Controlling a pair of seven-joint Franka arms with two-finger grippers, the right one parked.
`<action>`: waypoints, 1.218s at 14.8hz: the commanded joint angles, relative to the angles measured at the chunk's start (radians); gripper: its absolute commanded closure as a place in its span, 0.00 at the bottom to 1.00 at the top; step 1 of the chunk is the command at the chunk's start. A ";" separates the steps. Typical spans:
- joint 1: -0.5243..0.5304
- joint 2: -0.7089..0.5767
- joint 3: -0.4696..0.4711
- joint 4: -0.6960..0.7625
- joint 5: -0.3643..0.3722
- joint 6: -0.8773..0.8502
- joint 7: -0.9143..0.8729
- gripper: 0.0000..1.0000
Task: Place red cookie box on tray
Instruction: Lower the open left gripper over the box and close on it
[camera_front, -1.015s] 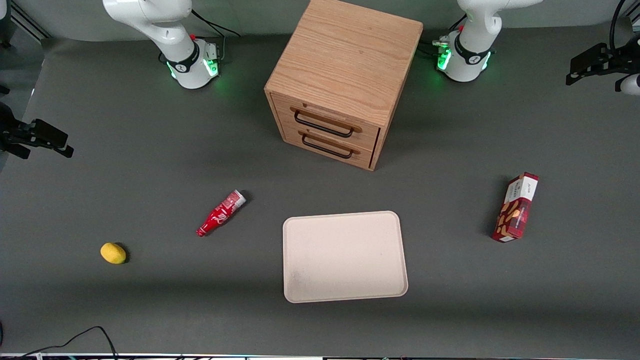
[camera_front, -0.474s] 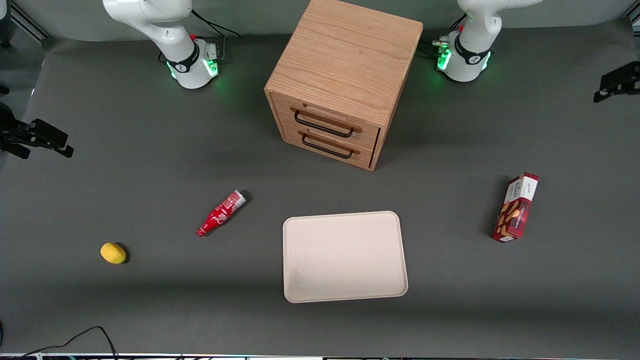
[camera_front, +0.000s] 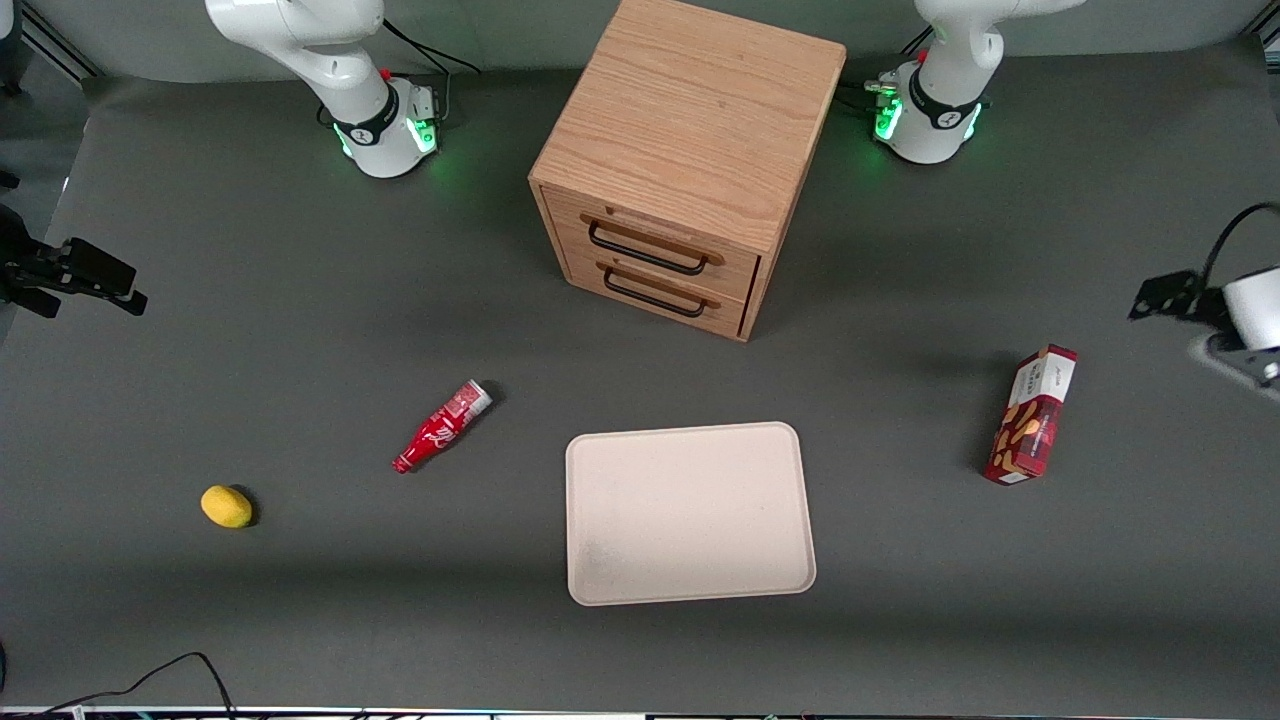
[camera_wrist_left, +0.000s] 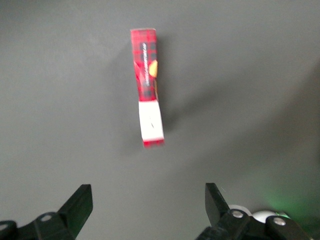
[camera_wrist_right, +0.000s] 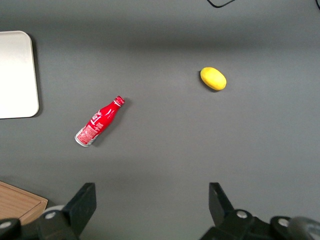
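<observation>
Your gripper (camera_wrist_left: 150, 207) hangs above the bench (camera_front: 300, 620) at the working arm's end, with its fingers (camera_wrist_left: 80, 202) spread wide apart and nothing between them. In the front view it shows only at the frame's edge, with the red cookie box (camera_front: 1032, 415) at about its 8 o'clock, near but not under it. The box rests on the bench, well apart from the tray (camera_front: 690, 512), which lies at roughly 8 o'clock from the box, toward the middle of the bench. In that view the box's long axis runs nearly 12 to 6 with a slight lean toward 1 o'clock, its white end panel farther from the front camera. In the wrist view the same box (camera_wrist_left: 148, 102) is close to upright along 12 to 6, white end nearest the gripper, so the open jaws already stand across its narrow width. You likely need to advance over its middle and descend rather than rotate.
</observation>
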 joint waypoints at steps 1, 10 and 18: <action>0.003 -0.005 0.000 -0.178 -0.019 0.209 0.039 0.00; -0.006 0.210 -0.026 -0.289 -0.082 0.639 0.036 0.00; -0.006 0.264 -0.034 -0.287 -0.121 0.701 0.030 1.00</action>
